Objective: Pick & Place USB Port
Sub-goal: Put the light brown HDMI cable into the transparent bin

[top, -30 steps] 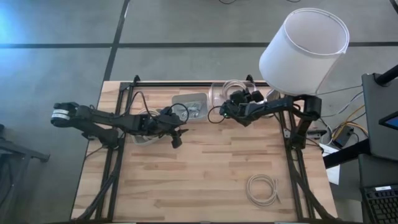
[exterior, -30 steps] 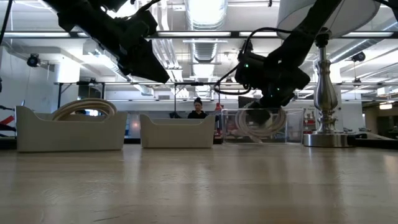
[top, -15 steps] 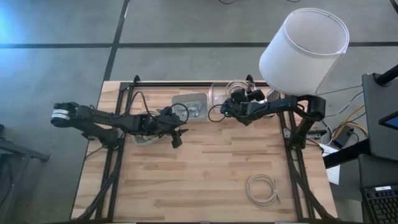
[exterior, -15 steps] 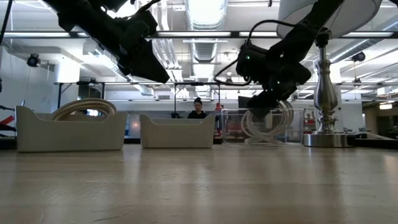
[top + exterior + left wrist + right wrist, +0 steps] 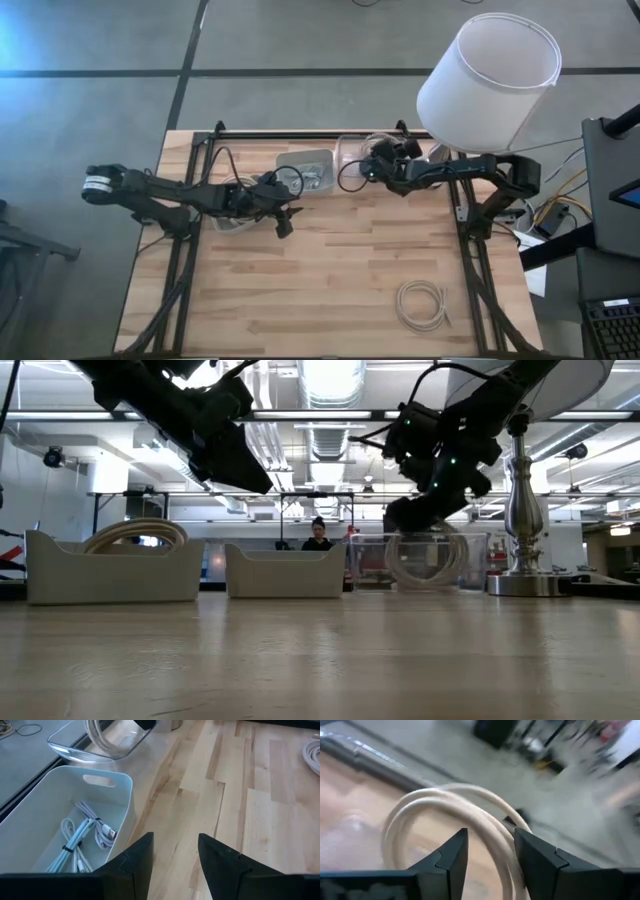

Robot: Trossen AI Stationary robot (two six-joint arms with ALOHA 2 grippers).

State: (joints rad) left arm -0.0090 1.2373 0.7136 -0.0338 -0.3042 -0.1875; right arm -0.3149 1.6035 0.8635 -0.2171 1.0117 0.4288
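Observation:
A cream coiled USB cable hangs in the clear bin at the table's far edge; in the low view the coil shows through the bin's wall. My right gripper is part open, with the coil still between its fingers. My left gripper waits open above the bare wood, beside a white bin with bundled cables in it. Another cream coil lies on the table near the front right.
A second white bin with a coil stands under my left arm. A tall lamp rises at the far right, its base close to the clear bin. A black frame runs along the table's sides. Bare wood lies between the bins and the front edge.
My right gripper has partly opened with the cream coil still at its fingers, then risen a little above the clear bin. The coil, which hung below the fingers a second ago, still hangs from them at the clear bin.

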